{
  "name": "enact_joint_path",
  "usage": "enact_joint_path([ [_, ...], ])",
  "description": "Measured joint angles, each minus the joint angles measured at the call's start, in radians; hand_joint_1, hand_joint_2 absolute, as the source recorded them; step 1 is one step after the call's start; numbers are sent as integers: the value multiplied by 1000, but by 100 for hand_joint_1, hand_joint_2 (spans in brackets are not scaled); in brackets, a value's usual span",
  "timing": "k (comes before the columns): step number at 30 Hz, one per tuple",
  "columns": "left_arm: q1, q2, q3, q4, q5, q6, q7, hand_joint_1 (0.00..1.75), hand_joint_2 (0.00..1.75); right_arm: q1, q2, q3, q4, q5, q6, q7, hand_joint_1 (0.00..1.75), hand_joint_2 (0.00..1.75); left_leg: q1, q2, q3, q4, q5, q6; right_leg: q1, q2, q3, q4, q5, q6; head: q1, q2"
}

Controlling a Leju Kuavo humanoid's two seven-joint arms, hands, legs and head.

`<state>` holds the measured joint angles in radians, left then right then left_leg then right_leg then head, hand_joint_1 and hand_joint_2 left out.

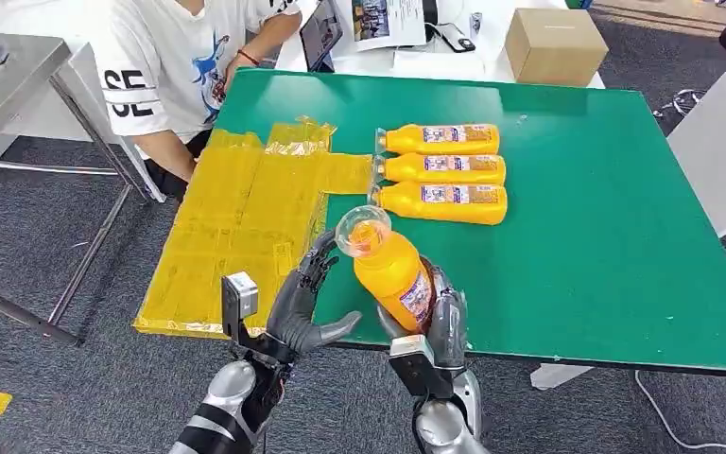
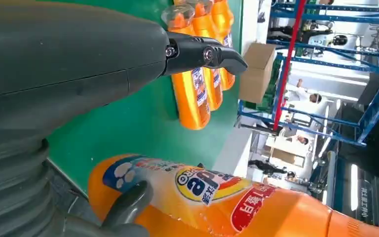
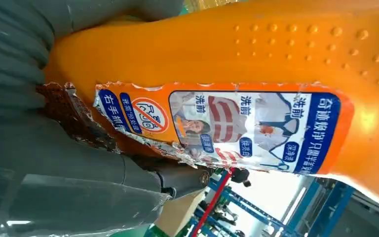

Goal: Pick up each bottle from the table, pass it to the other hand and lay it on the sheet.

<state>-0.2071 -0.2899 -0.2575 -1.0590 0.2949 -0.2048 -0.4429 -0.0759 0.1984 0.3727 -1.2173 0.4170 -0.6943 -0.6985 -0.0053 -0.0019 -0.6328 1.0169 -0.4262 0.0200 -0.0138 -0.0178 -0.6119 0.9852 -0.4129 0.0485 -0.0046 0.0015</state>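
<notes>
Head view: looks forward and down from high on the robot at the green table [image 1: 577,236], taking in its near edge and both arms.
Left wrist view: turned on its side, close behind the left hand [image 2: 69,74], facing across the table toward its far edge.
Right wrist view: pressed right up to the held bottle [image 3: 256,79].
Shared: the held bottle appears in all three views.

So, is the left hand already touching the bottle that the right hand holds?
Cannot tell. In the head view the left hand is open beside the held bottle; its fingertips near the cap overlap it, so neither contact nor gap is plain.
</notes>
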Motion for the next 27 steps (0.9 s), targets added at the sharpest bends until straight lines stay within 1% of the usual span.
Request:
enact_joint_path([
  [6,7,4,-13,-9,11,-10,1,0,175,-1,-1,-1,0,-58,1,0,175,175,0,0,0,0,0,0,0,0,0,0,0,0,0,0],
  [16,11,11,-23,-16,17,-21,5,0,175,-4,-1,0,1,-89,2,0,175,175,0,0,0,0,0,0,0,0,0,0,0,0,0,0],
  [21,14,13,-37,-22,33,-28,12,0,175,-37,-1,-6,41,-158,23,0,175,175,0,0,0,0,0,0,0,0,0,0,0,0,0,0],
  [27,14,14,-44,-26,39,-23,13,0,175,-48,-1,-6,63,-160,37,0,175,175,0,0,0,0,0,0,0,0,0,0,0,0,0,0],
])
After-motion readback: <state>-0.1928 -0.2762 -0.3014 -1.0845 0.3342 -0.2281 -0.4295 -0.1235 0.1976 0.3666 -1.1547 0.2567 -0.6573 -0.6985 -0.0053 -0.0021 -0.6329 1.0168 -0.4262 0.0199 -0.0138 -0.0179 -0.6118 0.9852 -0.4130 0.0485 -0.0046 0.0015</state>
